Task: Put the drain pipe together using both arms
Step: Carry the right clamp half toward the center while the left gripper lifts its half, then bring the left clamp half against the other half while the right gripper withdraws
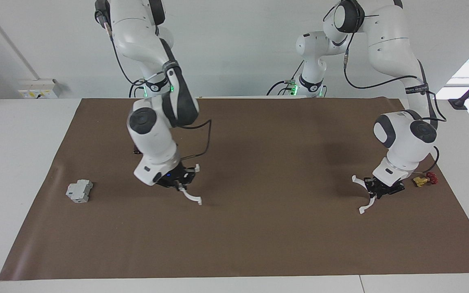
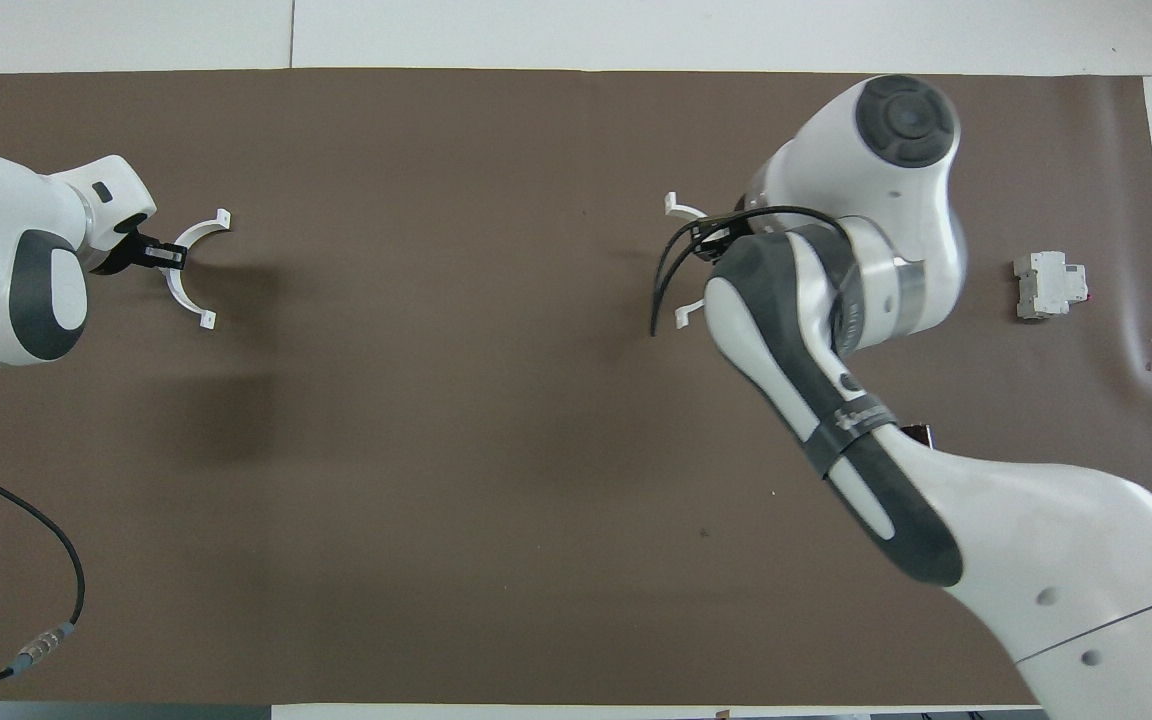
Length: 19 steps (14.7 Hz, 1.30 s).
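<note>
Two white half-ring arcs, one per arm, the left one still at the brown mat (image 1: pixel 259 228) on the desk (image 1: pixel 14 171), the right one lifted well clear of it.

Item 1: left pincer (image 1: pixel 375 191), over the left arm's end of the mat. Pressed onto the middle of its arc (image 1: pixel 365 197); tabbed ends point to roughly 10 and 7 o'clock in the facing view. In the overhead view the left pincer (image 2: pixel 168 257) grips the arc (image 2: pixel 186 265) at mid-curve, open side toward 3 o'clock, that is, toward the mat's middle.

Item 2: right pincer (image 1: pixel 181 181), over the mat nearer the right arm's end, though closer to the centre than item 1. Pinching the second arc (image 1: pixel 191 196), one end hanging toward 5 o'clock, the other tab showing at 1 o'clock. From overhead the arm hides most of it; only two tabs show, the upper one (image 2: pixel 681 208).

Item 3: grey boxy block (image 1: pixel 79 191), resting on the mat toward the right arm's end. Not involved.

Item 4: small yellow-and-red piece (image 1: pixel 425 179), on the mat just beside the left pincer, toward the left arm's end. Not involved.

Step in hand, by judgement: both halves grasped, well apart, joining not yet begun.

Next move, by judgement: carry both arcs toward the mat's middle, turn them so their open sides face each other at equal height, line up the tabs, then press together. Item 2's orientation needs checking first, being mostly hidden.
</note>
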Motion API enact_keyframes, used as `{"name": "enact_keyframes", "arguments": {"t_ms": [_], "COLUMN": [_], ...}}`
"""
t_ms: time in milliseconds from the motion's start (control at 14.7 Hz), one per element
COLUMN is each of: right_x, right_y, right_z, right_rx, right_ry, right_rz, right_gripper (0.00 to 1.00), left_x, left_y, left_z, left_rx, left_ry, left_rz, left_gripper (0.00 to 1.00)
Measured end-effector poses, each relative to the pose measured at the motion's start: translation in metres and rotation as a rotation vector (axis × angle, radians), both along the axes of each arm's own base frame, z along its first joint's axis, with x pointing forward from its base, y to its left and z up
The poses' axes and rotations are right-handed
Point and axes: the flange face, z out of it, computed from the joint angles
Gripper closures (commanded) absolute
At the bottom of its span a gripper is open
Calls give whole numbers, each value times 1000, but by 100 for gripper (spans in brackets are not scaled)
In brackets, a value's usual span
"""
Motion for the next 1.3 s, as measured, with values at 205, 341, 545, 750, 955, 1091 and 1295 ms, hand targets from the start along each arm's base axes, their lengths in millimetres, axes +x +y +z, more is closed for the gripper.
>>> {"name": "enact_keyframes", "arguments": {"t_ms": [205,341,545,750,955,1091,1295], "right_x": [-23,-25,-32,-33,-35,-38,-38], "right_y": [74,88,103,105,109,117,119], "right_z": [-23,-37,-55,-67,-73,-78,-83], "right_rx": [9,12,-18,-47,-49,-44,-44], "right_ry": [-16,-25,-23,-25,-23,-33,-36], "right_rz": [-15,-1,40,61,69,80,82], "right_gripper": [100,100,100,100,100,73,1], "left_x": [0,-2,-9,-15,-16,-18,-27], "left_y": [0,1,1,-9,-51,-91,-146], "left_z": [6,20,57,82,94,97,97], "left_rx": [0,0,-2,28,113,130,166], "left_ry": [-1,3,16,18,14,0,-10], "left_rz": [1,4,23,44,59,78,113], "left_gripper": [100,100,100,100,100,100,100]}}
